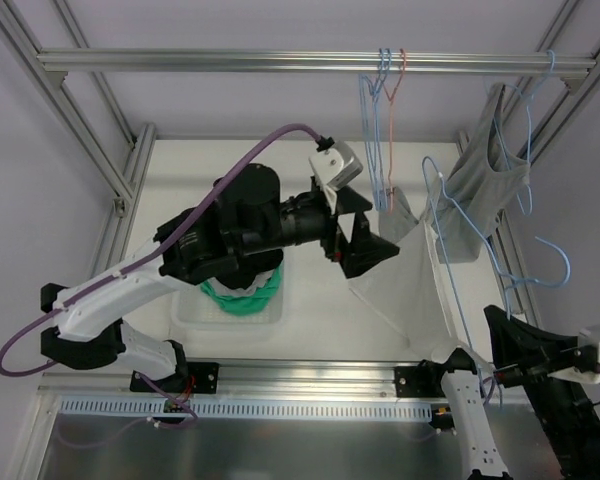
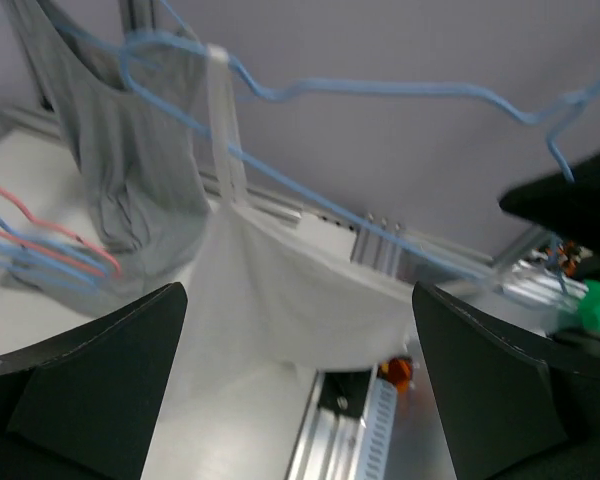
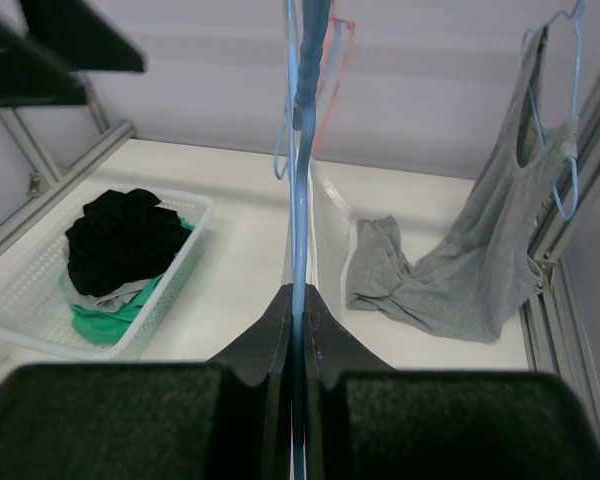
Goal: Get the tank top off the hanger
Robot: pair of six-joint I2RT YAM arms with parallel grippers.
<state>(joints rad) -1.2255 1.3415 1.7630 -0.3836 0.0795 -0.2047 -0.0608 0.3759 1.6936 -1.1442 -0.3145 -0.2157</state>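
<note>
Right gripper point(image 3: 298, 310) sat nearest, high above the table's near right corner, jaws clenched on the thin wire of the blue hanger point(image 3: 300, 200). The wire ran straight up out of the pinched fingertips in the right wrist view. The white tank top point(image 1: 405, 290) was on that hanger, not yet off. One strap was looped over the hanger's top wire and the body was stretched out as a flat sheet above the table point(image 1: 315, 325). It spanned from the right gripper's end up toward the middle of the scene. Left gripper point(image 2: 298, 290) reached in from the left at mid-table, jaws released and spread wide, nothing between them. Its black fingers point(image 2: 90, 390) framed the white cloth ahead in the left wrist view. The top view put one fingertip right at the cloth's edge, contact could not be told. Under the left arm stood a white basket point(image 1: 185, 318) holding green and black clothes, well apart from the tank top. Farther right, a gray tank top point(image 1: 485, 190) hung on another blue hanger by the right frame post, its lower part slumped onto the table. At the back, a few empty blue and pink hangers point(image 1: 385, 100) hung from the overhead rail point(image 1: 180, 62).
</note>
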